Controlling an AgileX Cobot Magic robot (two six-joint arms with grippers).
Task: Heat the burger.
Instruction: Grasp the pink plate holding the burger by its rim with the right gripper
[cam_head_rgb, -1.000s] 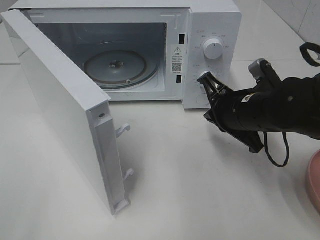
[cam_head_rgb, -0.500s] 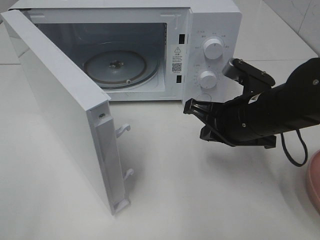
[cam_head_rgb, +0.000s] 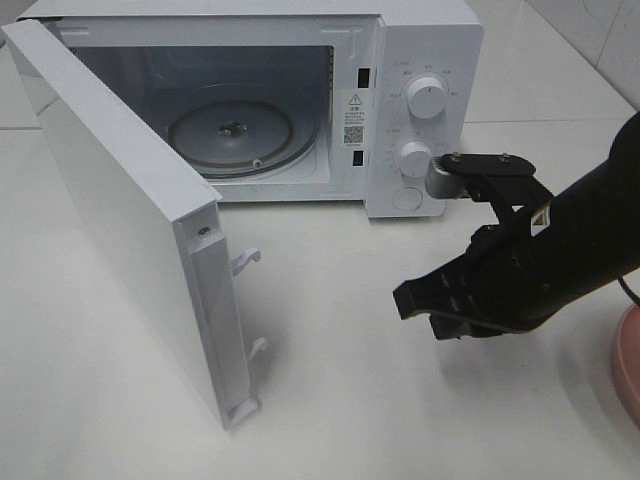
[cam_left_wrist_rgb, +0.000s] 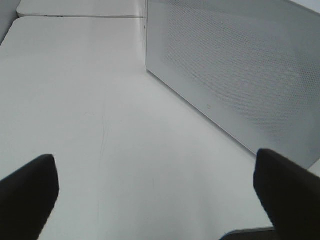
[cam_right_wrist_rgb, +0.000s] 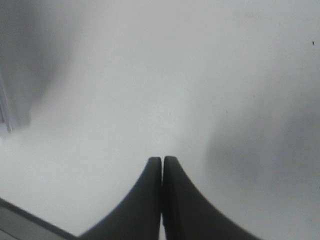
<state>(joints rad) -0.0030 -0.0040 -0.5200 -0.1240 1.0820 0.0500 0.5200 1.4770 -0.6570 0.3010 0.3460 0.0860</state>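
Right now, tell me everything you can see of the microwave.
The microwave is a white box standing upright on the white table. Its door, hinged on the left of the high view, is swung wide open, with two latch hooks showing on its free edge. The cavity holds a bare round glass turntable. The control panel on the right carries an upper knob, a lower knob and a round button beneath them. Only the table is seen touching it.
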